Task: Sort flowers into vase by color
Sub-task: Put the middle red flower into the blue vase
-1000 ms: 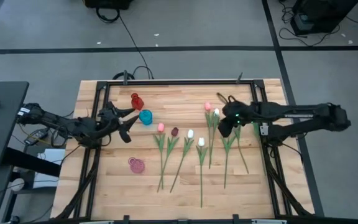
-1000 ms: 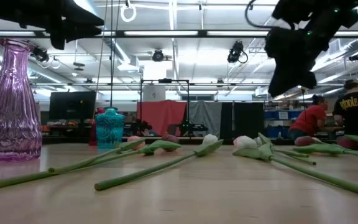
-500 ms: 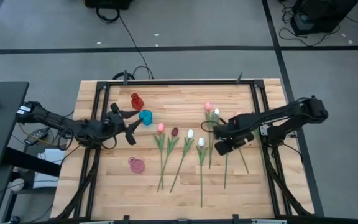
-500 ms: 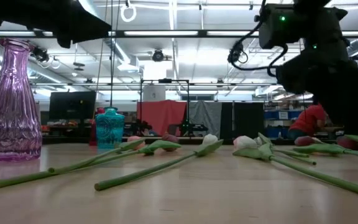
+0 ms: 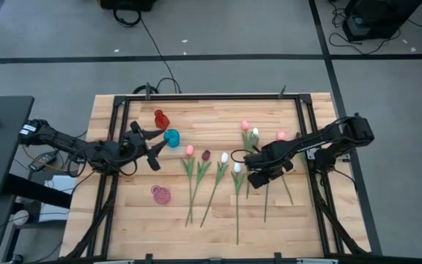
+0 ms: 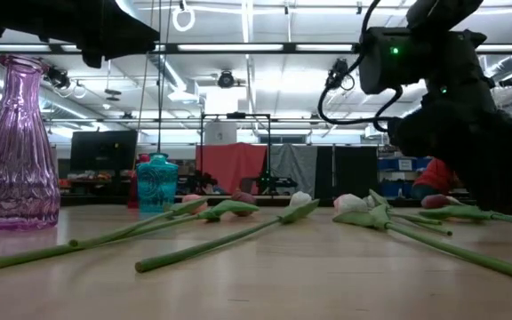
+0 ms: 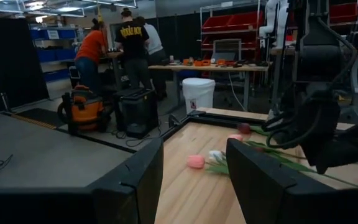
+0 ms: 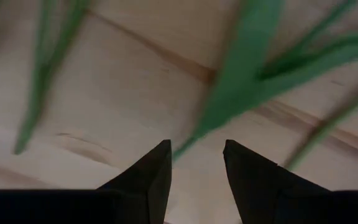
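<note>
My right gripper (image 8: pixel 196 163) hangs low over the table (image 5: pixel 123 213) with fingers parted around a green flower stem (image 8: pixel 229 99), not yet clenched on it.

the stems (image 8: pixel 241 93) are blurred in the right wrist view. in the low view the purple vase (image 6: pixel 12 147) is cut off at the left edge, and the right gripper's (image 5: pixel 258 174) fingertips are hidden behind its dark body.
</note>
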`<state>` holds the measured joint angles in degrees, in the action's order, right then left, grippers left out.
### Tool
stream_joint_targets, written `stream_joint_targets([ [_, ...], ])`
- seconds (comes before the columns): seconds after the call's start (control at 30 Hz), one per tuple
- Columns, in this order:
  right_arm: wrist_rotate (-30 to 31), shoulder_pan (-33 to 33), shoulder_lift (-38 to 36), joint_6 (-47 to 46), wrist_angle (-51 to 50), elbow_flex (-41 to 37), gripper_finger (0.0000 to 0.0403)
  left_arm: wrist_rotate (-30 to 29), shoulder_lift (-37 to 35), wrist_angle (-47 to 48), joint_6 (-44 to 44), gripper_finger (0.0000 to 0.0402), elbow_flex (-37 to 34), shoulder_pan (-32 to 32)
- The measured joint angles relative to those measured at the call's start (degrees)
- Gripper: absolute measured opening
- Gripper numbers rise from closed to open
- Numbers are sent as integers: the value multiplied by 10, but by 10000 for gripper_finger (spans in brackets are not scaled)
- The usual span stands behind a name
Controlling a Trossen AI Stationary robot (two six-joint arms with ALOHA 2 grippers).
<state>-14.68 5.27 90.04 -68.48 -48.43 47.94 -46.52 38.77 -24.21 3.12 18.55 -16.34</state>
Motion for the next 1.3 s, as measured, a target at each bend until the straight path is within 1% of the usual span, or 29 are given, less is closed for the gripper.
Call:
stream_joint_targets([
  [0.07, -6, 3, 1, -4, 11, 0, 160, 1, 2, 0, -7, 182, 0, 0],
  [0.3, -14, 3, 18, -5, -12, 0, 155, 3, 12, 1, -7, 182, 0, 0],
  [0.47, -15, 9, 44, 9, 6, 0, 138, 3, 14, 1, -8, 182, 0, 0],
  [0.57, -20, 9, 57, 24, 9, 2, 116, 3, 14, 1, -8, 182, 0, 0],
  [0.63, -24, 9, 62, 35, 13, 2, 94, 3, 14, 1, -8, 182, 0, 0],
  [0.8, -19, 6, 53, 76, 12, 1, 18, 3, 14, 1, -4, 182, 0, -1],
  [0.87, -12, 3, 41, 97, 6, -1, 11, 3, 13, -1, -3, 182, 0, -3],
  [0.93, 3, -3, 19, 102, -15, -2, 16, 15, 9, -1, 12, 182, 0, -10],
  [1.03, 45, -12, -29, 100, -75, -2, 13, 48, -9, 0, 26, 182, 0, -31],
  [1.1, 82, -19, -68, 98, -86, -2, 7, 64, -29, 6, 30, 182, 0, -50],
  [1.2, 140, -25, -129, 120, -52, -2, 6, 67, -67, 38, 37, 182, 0, -82],
  [1.3, 173, -31, -171, 181, 51, -2, 8, 46, -99, 76, 31, 182, -2, -105],
])
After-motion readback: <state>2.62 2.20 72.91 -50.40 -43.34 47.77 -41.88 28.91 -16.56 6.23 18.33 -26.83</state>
